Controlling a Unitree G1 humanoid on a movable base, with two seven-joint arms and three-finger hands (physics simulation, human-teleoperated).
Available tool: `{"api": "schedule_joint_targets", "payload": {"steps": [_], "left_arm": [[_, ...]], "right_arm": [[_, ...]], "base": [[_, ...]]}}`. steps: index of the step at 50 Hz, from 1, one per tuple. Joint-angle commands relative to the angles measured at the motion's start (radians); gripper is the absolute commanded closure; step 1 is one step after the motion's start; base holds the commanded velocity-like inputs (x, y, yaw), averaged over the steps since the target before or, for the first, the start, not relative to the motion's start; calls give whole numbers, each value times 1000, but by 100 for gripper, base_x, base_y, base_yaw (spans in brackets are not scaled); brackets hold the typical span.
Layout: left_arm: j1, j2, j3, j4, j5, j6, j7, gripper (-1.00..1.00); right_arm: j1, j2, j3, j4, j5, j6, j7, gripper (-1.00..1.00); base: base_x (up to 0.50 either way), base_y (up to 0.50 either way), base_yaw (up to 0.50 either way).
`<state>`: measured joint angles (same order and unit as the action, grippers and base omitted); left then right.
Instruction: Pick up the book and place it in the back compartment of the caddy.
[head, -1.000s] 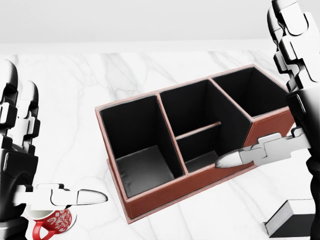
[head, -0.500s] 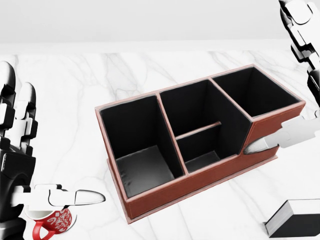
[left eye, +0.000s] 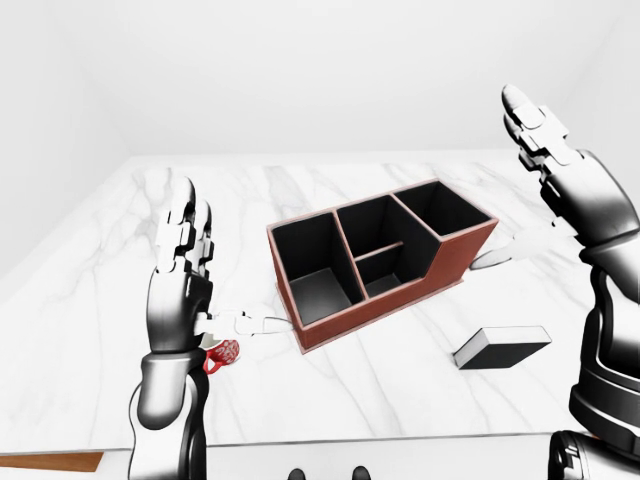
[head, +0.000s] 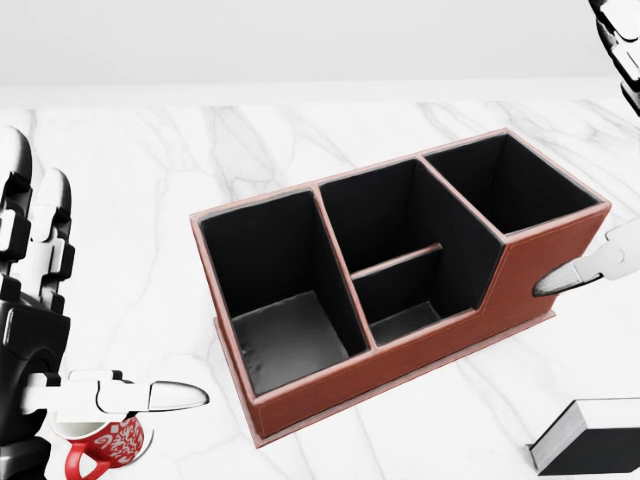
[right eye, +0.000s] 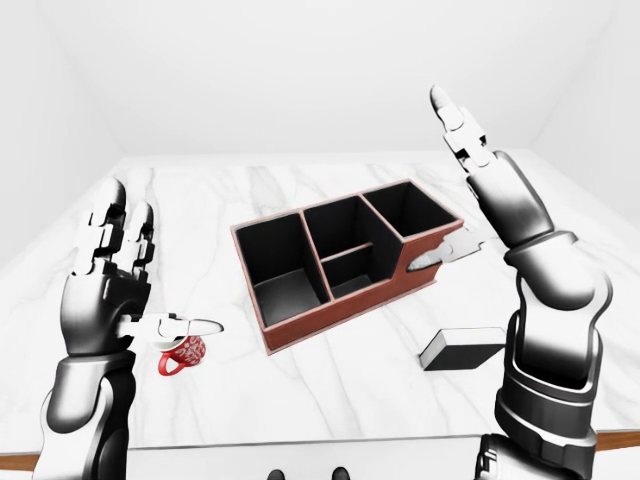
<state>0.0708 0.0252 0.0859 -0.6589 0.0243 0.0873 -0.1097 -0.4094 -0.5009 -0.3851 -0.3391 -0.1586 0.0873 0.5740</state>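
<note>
Landmark: the reddish-brown leather-look rectangular caddy (left eye: 375, 255) with black-lined compartments is taken as the reference; it stands on the white marble-patterned tabletop (left eye: 120, 240).

Book position: the dark-covered book with white page edges (left eye: 501, 347) lies flat on the tabletop, below and to the right of the caddy in the left-eye view, apart from it. It is untouched by either hand.

Caddy contents: every compartment visible in the head view is empty, including the one at the caddy's upper right end.

Right hand: the black-and-white three-finger right hand (right eye: 480, 180) is raised, to the right of the caddy's upper right end. Its fingers (right eye: 455, 125) are extended and spread; the thumb tip appears just beside the caddy's right end wall, and contact cannot be determined. Nothing is held.

Left hand: the left hand (left eye: 185, 275) is raised to the left of the caddy, fingers straight and side by side, thumb pointing toward the caddy. Nothing is held.

Other object: a red mug with white pattern (right eye: 183, 353) stands below the left hand, left of the caddy.

Progress: no step is judged complete. Reaching for, grasping, lifting and depositing the book are all outstanding.
</note>
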Motion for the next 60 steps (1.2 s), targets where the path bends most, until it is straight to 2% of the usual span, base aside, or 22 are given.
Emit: {"api": "schedule_joint_targets", "payload": {"steps": [1, 8, 15, 18, 21, 39, 60], "left_arm": [[1, -1, 1, 2, 1, 0, -1, -100], [1, 0, 1, 5, 2, 0, -2, -100], [1, 0, 1, 3, 3, 0, -2, -100], [1, -1, -1, 4, 4, 0, -1, -100], [1, -1, -2, 11, 4, 0, -1, -100], [-1, 0, -3, 3, 4, 0, -3, -100], [1, 0, -3, 3, 6, 0, -4, -100]], "right_arm": [[17, -28, -28, 3, -10, 0, 51, -100], [19, -42, -39, 31, -12, -32, 76, -100], [41, -44, -44, 57, -28, -99, 96, -100], [66, -36, -46, 58, -42, -147, 113, -100], [87, -22, -47, 60, -56, -175, 124, -100], [164, 26, -59, 53, -76, -175, 124, -100], [223, 37, -81, 93, -76, -175, 124, -100]], "base": [[0, 0, 0], [0, 0, 0], [0, 0, 0], [0, 0, 0], [0, 0, 0], [0, 0, 0], [0, 0, 0]]}}
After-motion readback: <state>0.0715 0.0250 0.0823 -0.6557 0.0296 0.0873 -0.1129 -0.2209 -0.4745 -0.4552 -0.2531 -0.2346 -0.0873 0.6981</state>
